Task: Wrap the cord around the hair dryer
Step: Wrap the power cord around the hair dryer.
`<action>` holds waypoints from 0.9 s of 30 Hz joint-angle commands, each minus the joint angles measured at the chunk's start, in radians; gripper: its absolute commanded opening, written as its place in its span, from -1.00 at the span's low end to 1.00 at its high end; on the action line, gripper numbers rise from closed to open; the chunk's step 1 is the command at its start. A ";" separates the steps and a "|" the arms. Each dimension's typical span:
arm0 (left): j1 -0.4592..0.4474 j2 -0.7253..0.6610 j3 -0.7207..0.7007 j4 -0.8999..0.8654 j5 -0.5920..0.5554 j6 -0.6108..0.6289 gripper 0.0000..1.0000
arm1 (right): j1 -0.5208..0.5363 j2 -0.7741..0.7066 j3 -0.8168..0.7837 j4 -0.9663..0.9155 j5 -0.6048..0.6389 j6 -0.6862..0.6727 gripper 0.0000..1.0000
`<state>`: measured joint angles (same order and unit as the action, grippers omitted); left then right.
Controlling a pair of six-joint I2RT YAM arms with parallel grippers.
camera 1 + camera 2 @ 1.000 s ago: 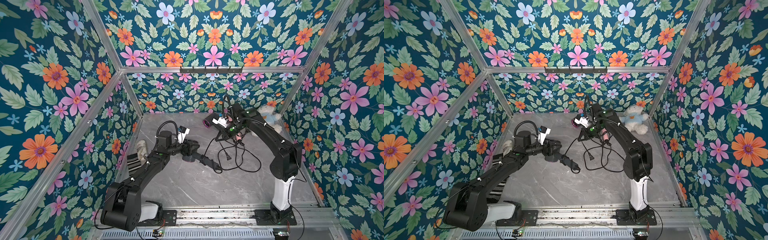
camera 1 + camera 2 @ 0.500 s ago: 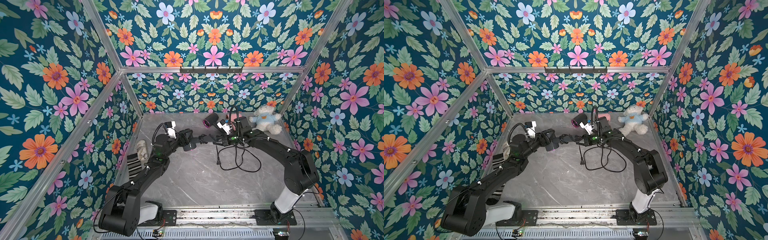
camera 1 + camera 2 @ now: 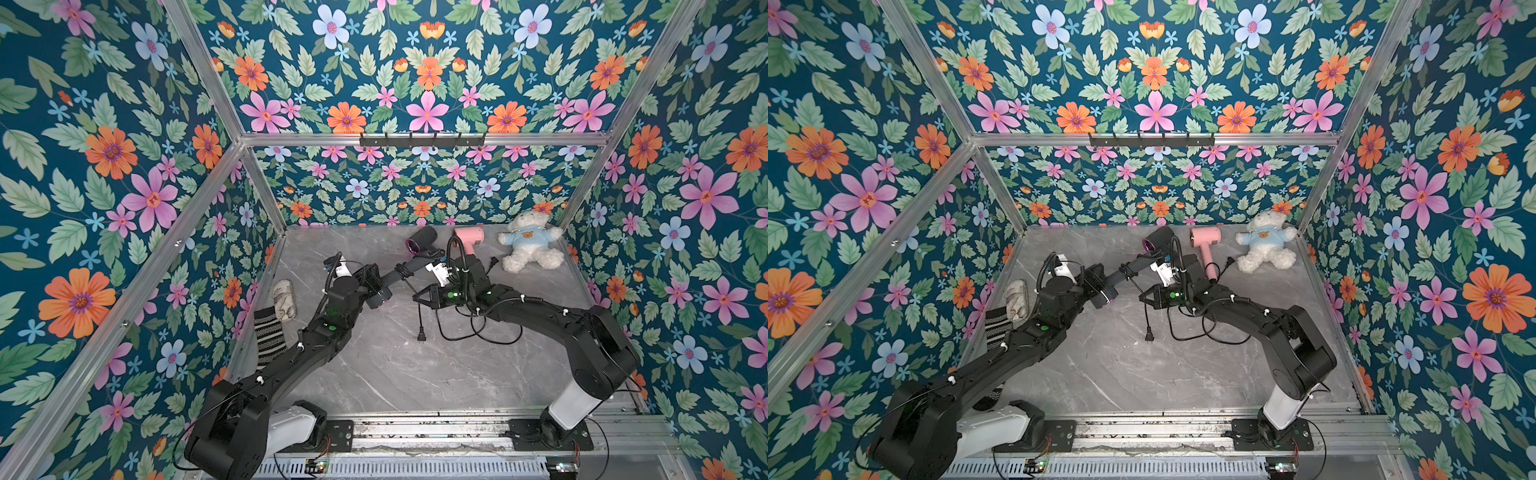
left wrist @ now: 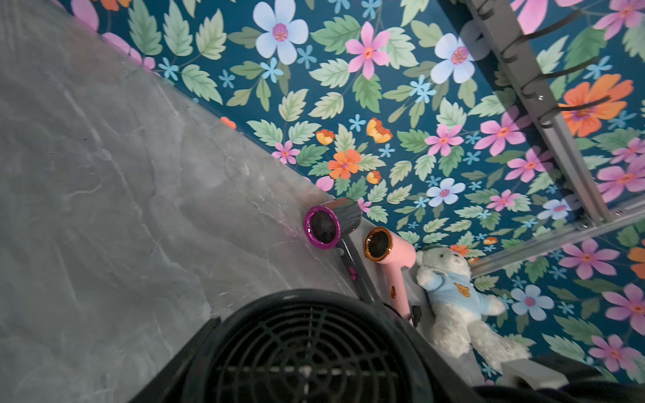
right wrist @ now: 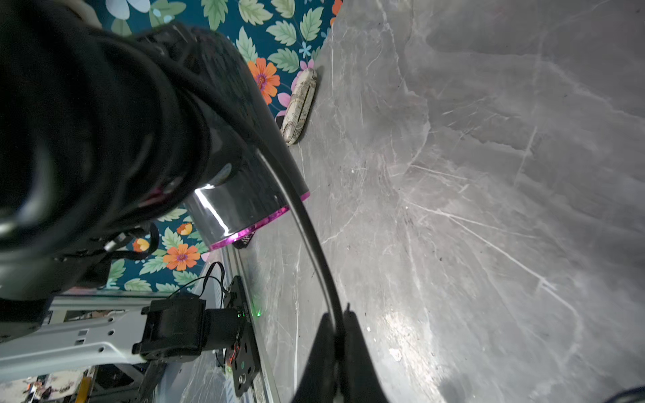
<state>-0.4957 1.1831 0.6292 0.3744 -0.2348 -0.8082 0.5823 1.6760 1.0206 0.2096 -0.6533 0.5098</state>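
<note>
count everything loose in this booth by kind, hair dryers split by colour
dark grey hair dryers with magenta rims: 2
pink hair dryer: 1
white teddy bear in a blue shirt: 1
black-and-white striped sock: 1
beige marbled case: 1
total: 6, with the black cord counted as part of its dryer

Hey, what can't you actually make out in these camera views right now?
How the left gripper clasps the hair dryer: its grille fills the left wrist view, and both top views show it too small.
How many turns the cord makes: tiny in both top views, a blurred dark mass in the right wrist view.
Striped sock: one end hidden under the left arm in both top views.
</note>
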 commanded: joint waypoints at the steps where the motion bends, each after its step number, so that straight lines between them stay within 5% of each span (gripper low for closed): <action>1: -0.015 -0.015 0.022 -0.044 -0.216 -0.068 -1.00 | 0.017 -0.025 -0.012 0.137 0.042 0.095 -1.00; 11: -0.093 0.013 0.077 -0.190 -0.421 -0.052 -1.00 | 0.102 -0.033 0.025 0.095 0.144 0.110 -1.00; 16: -0.122 0.053 0.138 -0.267 -0.472 -0.034 -1.00 | 0.169 0.016 0.144 -0.171 0.295 -0.046 -1.00; 27: -0.125 0.088 0.191 -0.396 -0.544 0.007 -1.00 | 0.171 0.040 0.326 -0.561 0.298 -0.181 -0.98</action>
<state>-0.6216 1.2675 0.8055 0.0177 -0.6907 -0.8173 0.7517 1.7157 1.3102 -0.1944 -0.3473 0.3981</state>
